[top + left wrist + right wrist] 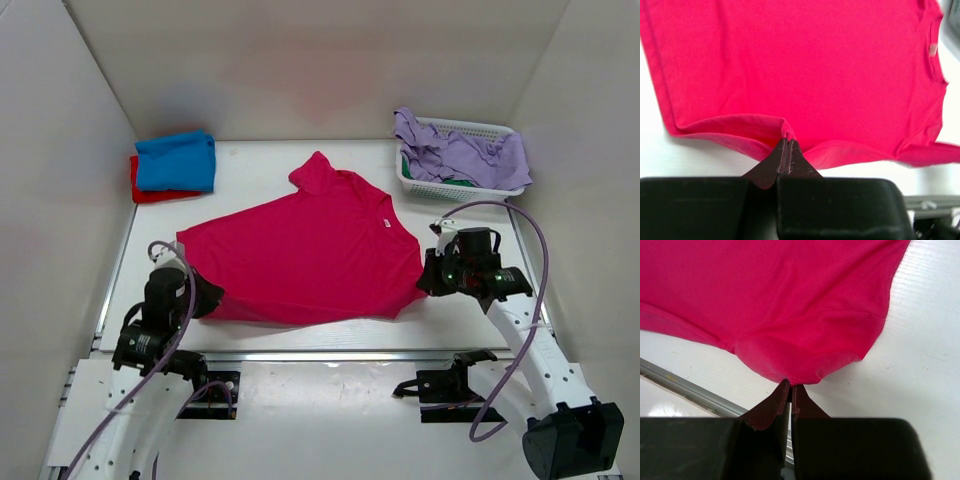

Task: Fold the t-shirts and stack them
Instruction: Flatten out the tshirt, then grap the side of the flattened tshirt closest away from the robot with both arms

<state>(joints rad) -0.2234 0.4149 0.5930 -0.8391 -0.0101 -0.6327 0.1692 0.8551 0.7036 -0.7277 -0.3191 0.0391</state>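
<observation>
While one white table (250, 170) carries everything, one crimson-pink t-shirt (300, 260) lies spread flat across its middle. One basket (430, 188) at the far right holds lavender cloth (470, 155). At the far left, one blue shirt (177, 160) lies folded on one red shirt (150, 193). Two claws pinch the crimson-pink t-shirt's near edge: the left gripper (788, 142) and the right gripper (791, 385).
</observation>
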